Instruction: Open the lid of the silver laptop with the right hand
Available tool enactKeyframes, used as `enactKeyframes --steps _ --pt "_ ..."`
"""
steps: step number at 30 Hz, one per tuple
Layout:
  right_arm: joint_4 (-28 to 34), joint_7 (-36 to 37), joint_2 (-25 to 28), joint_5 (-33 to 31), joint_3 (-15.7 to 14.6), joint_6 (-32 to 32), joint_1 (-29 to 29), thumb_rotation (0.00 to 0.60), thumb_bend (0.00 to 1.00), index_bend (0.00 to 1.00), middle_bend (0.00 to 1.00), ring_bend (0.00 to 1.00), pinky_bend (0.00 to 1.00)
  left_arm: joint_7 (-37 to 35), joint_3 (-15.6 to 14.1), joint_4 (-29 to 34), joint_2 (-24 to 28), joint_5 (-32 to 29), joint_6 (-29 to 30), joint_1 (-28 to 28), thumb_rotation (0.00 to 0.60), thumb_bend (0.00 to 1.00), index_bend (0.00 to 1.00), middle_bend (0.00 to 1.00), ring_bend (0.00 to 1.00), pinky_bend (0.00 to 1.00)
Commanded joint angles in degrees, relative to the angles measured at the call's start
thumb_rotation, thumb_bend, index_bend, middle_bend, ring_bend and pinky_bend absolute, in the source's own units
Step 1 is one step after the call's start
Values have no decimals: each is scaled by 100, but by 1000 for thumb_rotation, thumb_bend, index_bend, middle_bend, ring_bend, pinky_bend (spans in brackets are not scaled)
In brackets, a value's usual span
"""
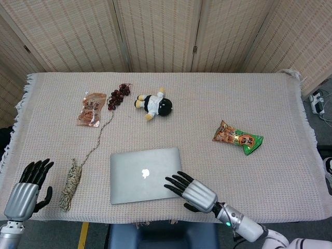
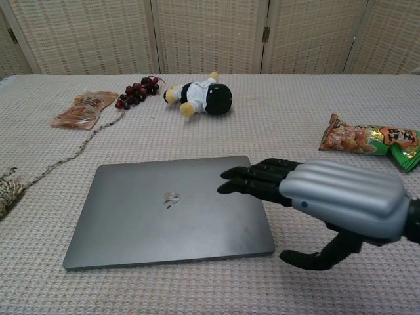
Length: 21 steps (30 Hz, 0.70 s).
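Observation:
The silver laptop [image 1: 146,175] [image 2: 169,209] lies flat and closed near the table's front edge, logo up. My right hand [image 1: 193,193] [image 2: 328,199] hovers at its front right corner, palm down, fingers spread and stretched over the lid's right part, thumb below and apart; it holds nothing. Whether the fingers touch the lid I cannot tell. My left hand [image 1: 27,189] is open at the front left table edge, shown only in the head view.
A coil of twine [image 1: 71,183] with a long trailing string lies left of the laptop. Further back are a snack pouch [image 1: 92,108], dark grapes [image 1: 119,95] and a plush toy [image 1: 154,104]. A green-orange snack bag [image 1: 237,137] lies to the right.

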<state>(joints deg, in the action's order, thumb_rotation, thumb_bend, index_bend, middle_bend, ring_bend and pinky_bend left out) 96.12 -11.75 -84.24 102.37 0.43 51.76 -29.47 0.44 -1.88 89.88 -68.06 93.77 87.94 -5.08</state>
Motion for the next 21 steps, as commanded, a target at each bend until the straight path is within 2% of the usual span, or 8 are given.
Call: enactKeyframes --steps 1,11,21 --pt "-162 -477 -566 -384 293 -502 -408 600 365 0 0 0 0 -13 -9 -7 -1 9 12 13 600 645 74 79 55 0" --pt "-1049 -1184 -1780 -886 630 -1004 -1070 600 365 0 0 0 0 -96 -2 -42 -25 -57 -63 12 600 645 71 79 55 0" --pt "-1705 -1464 -2472 -1209 728 -1138 -1508 600 365 0 0 0 0 -272 26 -210 -76 -143 -194 -37 600 645 70 79 55 0"
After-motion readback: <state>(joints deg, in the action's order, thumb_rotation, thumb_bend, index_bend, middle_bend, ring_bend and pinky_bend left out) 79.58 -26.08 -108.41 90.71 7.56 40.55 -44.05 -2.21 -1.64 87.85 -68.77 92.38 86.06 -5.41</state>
